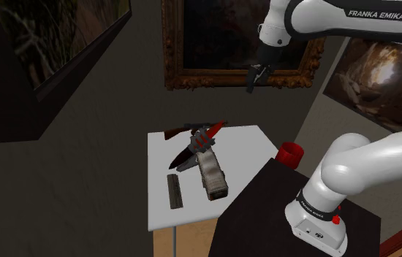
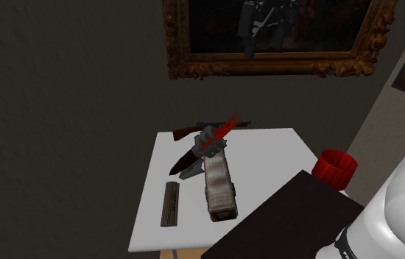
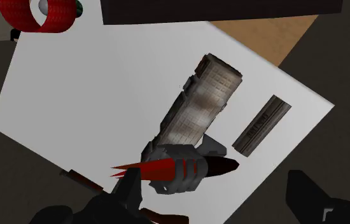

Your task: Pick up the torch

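Observation:
The torch [image 1: 212,172] [image 2: 219,185] [image 3: 200,109] lies on a white table [image 1: 253,144] [image 2: 270,153] [image 3: 84,95]. It has a short dark, tapered body and a dark grey head with red spikes [image 3: 161,169] pointing toward the table's far edge. My gripper [image 1: 255,78] [image 2: 249,35] hangs high above the table's far edge, in front of a framed painting. In the wrist view its black fingers [image 3: 320,200] stand wide apart with nothing between them, and the torch lies well below them.
A dark flat bar [image 1: 175,190] [image 2: 170,203] [image 3: 262,125] lies beside the torch. A thin brown-and-black long object [image 1: 183,131] crosses the far edge, and a long grey, mottled block lies under the torch's head. A red cup [image 1: 290,154] [image 2: 335,168] [image 3: 40,14] stands by the dark stand [image 1: 265,212].

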`<state>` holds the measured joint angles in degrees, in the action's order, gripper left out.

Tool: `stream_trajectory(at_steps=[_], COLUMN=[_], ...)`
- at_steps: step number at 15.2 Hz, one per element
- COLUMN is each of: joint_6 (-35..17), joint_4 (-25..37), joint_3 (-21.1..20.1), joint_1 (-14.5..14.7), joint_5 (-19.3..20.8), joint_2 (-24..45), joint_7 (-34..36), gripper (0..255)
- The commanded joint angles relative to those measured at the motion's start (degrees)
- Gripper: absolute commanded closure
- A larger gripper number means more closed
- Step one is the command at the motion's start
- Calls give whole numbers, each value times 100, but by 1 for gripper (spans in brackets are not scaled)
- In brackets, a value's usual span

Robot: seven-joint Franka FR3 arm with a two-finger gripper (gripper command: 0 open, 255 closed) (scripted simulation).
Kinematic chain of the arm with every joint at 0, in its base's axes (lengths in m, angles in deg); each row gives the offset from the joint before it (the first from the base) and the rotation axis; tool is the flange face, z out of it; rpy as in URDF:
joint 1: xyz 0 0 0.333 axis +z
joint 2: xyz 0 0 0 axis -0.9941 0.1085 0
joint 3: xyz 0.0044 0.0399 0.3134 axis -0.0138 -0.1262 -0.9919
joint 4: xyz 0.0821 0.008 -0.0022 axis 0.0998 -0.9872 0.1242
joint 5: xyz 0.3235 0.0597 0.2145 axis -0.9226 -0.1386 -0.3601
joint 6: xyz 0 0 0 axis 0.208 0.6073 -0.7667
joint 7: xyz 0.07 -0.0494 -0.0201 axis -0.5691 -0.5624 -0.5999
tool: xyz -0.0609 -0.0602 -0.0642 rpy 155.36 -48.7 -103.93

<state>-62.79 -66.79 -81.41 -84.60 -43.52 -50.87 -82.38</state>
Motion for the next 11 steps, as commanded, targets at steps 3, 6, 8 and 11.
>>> stream_trajectory(at_steps=[3,6,8,11], joint_6=[-161,-395,-542,-749], joint_4=[47,166,277,487], joint_3=[144,335,444,578], joint_1=[17,39,48,55], joint_5=[146,355,487,676], joint_2=[393,1015,1447,2115], joint_7=[-367,-898,-1239,-1730], gripper=[0,0,0,0])
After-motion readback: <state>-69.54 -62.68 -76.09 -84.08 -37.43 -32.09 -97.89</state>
